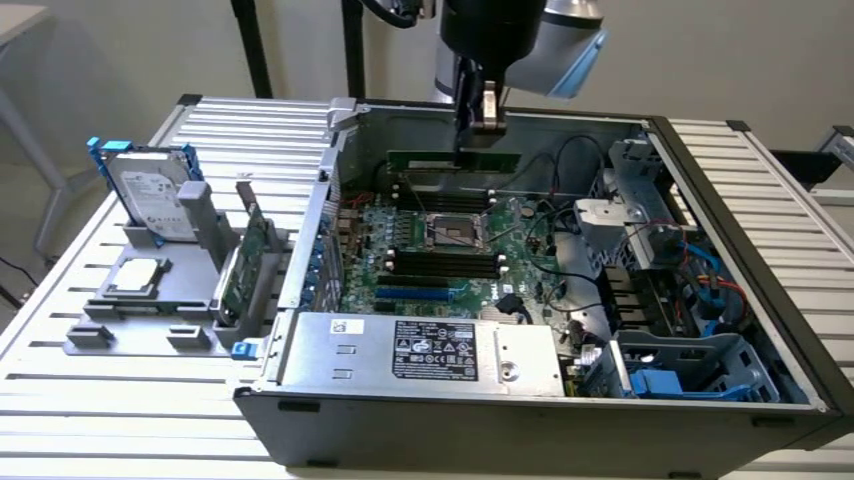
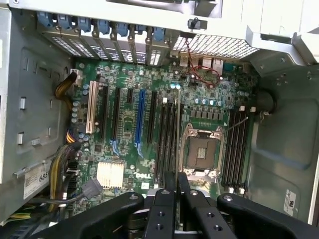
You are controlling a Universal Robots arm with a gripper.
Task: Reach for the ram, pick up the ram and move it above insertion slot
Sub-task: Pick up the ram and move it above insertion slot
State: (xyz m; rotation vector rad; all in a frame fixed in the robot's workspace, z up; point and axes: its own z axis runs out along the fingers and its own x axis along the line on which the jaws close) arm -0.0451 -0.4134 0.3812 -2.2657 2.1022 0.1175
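Observation:
The ram (image 1: pixel 454 161) is a long thin green stick held level on its long edge above the open computer case (image 1: pixel 747 250), with my gripper (image 1: pixel 470 140) shut on its top edge. In the wrist view the ram (image 2: pixel 179 129) appears edge-on as a thin pale line running out from between my gripper (image 2: pixel 177 181) fingers. It hangs right beside the black insertion slots (image 2: pixel 167 139) next to the CPU socket (image 2: pixel 202 152), well above the motherboard. Those insertion slots (image 1: pixel 441 263) lie in the middle of the board.
More black slots (image 2: pixel 234 144) lie on the socket's other side. A silver power supply (image 1: pixel 427 350) fills the case's near corner, with cables and a drive cage (image 1: pixel 654 215) on the exterior view's right. On the exterior view's left, a stand (image 1: pixel 147 300) holds a hard drive (image 1: pixel 147 190) and a green card (image 1: pixel 240 268).

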